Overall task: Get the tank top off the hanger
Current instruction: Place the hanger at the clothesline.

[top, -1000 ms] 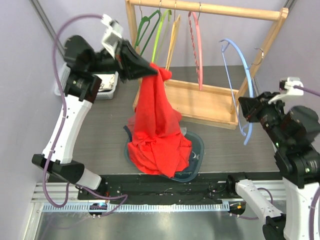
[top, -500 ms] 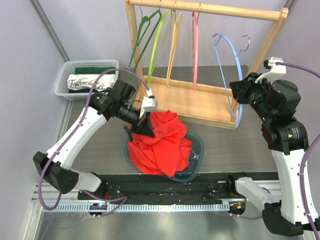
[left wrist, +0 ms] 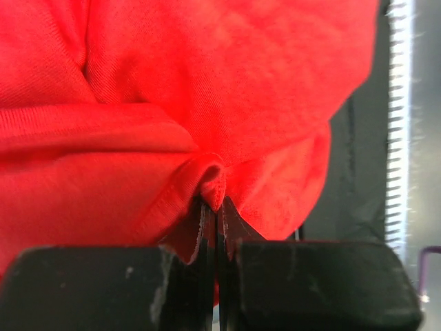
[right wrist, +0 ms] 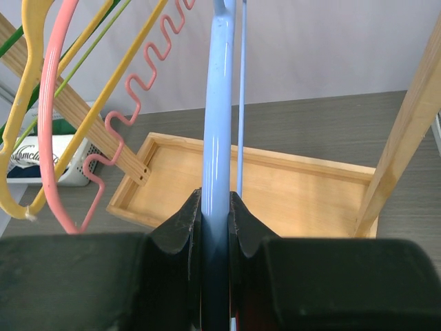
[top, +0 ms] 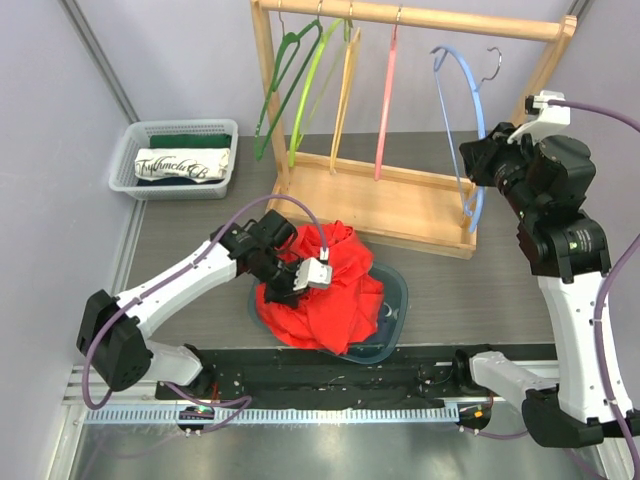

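Note:
The red tank top (top: pixel 338 290) lies bunched in a dark blue basin (top: pixel 396 288) at the middle front of the table. My left gripper (top: pixel 302 277) is low over the basin, shut on a fold of the tank top (left wrist: pixel 207 103); the pinched hem sits right at the fingertips of the left gripper (left wrist: pixel 215 207). My right gripper (top: pixel 480 163) is shut on the light blue hanger (top: pixel 462 90), bare of clothing, at the right end of the wooden rack (top: pixel 400 16). In the right wrist view the blue hanger (right wrist: pixel 217 103) runs straight up from between the fingers of the right gripper (right wrist: pixel 215 207).
Green (top: pixel 283 80), lime (top: pixel 312 95), yellow (top: pixel 338 95) and pink (top: pixel 384 100) hangers hang on the rack rail. The rack's wooden base tray (top: pixel 400 205) sits behind the basin. A white basket (top: pixel 135 170) with folded clothes stands at the back left.
My left gripper came down from high by the rack, lowering the tank top into the basin. My right arm carried the blue hanger back to the rack.

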You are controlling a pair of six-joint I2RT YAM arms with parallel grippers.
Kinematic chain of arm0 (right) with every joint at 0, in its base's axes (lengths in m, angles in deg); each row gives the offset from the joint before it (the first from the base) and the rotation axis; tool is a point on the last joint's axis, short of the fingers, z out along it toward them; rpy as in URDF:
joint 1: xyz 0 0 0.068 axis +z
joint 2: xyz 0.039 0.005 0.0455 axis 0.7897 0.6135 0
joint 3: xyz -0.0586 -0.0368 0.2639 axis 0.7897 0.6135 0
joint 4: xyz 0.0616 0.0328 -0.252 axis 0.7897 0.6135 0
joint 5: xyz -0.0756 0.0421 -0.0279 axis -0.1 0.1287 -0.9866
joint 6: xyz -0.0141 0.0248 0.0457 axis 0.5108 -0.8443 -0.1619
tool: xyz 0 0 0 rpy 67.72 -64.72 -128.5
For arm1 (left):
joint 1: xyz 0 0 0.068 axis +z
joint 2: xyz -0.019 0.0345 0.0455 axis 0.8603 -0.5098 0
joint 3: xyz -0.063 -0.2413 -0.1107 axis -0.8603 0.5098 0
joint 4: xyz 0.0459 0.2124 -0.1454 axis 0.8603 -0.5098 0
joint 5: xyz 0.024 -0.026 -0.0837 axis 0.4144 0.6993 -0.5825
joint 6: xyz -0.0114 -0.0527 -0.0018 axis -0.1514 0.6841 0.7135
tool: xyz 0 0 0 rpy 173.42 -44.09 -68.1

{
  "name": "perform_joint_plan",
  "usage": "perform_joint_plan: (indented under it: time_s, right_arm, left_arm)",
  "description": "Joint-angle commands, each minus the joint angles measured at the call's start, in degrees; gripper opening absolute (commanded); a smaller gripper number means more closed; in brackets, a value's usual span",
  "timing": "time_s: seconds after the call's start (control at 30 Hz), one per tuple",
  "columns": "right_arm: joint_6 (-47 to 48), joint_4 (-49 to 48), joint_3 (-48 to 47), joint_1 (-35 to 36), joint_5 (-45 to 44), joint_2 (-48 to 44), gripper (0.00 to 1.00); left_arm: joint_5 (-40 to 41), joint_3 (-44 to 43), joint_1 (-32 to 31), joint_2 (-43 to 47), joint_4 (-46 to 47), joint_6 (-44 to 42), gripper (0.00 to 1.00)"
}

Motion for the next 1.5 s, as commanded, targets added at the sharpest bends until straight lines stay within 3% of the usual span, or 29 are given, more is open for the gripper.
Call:
perform_joint_plan:
  time_s: [0.0, 0.3, 0.47, 0.8, 1.1, 1.17, 1.2, 1.27, 1.3, 1.4, 1.47]
  right_arm:
    - [1.9, -6.7, -4.4, 0.2, -1.9, 1.2, 0.01]
    - [2.2, -9.7, -10.0, 0.2, -1.9, 7.6, 0.01]
    - [2.7, -10.8, -13.4, 0.2, -2.1, 11.7, 0.01]
    - [2.3, -10.9, -17.0, -1.3, -2.3, 19.6, 0.01]
    - [-1.2, -8.9, -15.6, -7.1, -0.1, 21.1, 0.01]
    - [-2.3, -8.7, -14.2, -9.2, 5.3, 21.1, 0.01]
    - [-2.0, -8.7, -13.8, -10.7, 6.9, 20.9, 0.07]
    - [-1.7, -8.3, -12.0, -10.7, 8.8, 19.8, 0.33]
    - [-1.4, -8.3, -11.3, -10.7, 8.8, 19.2, 0.60]
    - [-0.4, -7.8, -9.0, -10.7, 7.2, 16.3, 0.86]
    - [-0.4, -7.4, -7.8, -10.7, 6.6, 14.6, 0.95]
  left_arm:
    - [8.0, 6.4, -1.0, 0.4, 11.9, -1.3, 0.00]
    - [17.1, 19.6, -1.8, 4.5, 21.3, -3.9, 0.02]
    - [19.3, 25.1, -1.8, 7.4, 25.3, -3.5, 0.13]
    - [19.2, 26.8, -1.8, 10.7, 25.2, -0.4, 0.27]
    - [17.6, 26.0, -1.7, 10.6, 24.7, 2.1, 0.27]
    - [17.4, 25.8, -1.8, 10.5, 24.8, 2.4, 0.26]
    - [17.4, 25.5, -1.8, 10.5, 24.7, 2.6, 0.26]
    - [17.4, 25.4, -1.8, 10.5, 24.6, 2.7, 0.26]
    - [17.3, 25.3, -1.8, 10.5, 24.4, 2.6, 0.26]
    - [17.0, 25.1, -1.8, 10.6, 24.2, 3.2, 0.25]
    - [16.8, 25.1, -1.8, 10.9, 24.0, 3.5, 0.25]
